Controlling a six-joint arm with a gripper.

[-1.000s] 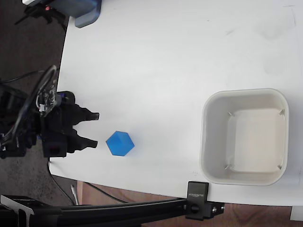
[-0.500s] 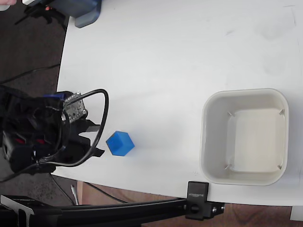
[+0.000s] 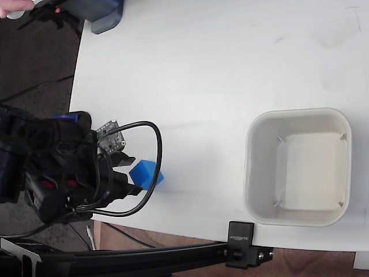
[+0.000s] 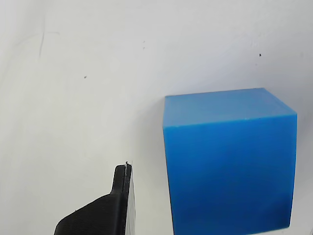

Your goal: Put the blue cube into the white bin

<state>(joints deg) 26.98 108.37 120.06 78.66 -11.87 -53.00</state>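
No legible text anywhere; only an unreadably small mark on the black clamp block (image 3: pixel 241 235).

The blue cube (image 3: pixel 146 173) sits on the table (image 3: pixel 202 69), near its left edge in the fixed view. The gripper (image 3: pixel 128 174) is just left of the cube, partly over it. The white bin (image 3: pixel 298 166) sits well apart, at the right. In the wrist view one finger (image 4: pixel 105 210) is just left of the cube (image 4: pixel 230 161).

White table (image 3: pixel 202 69); grey-blue box (image 3: pixel 104 14) at top-left edge; black bracket (image 3: pixel 242 251) at bottom edge.
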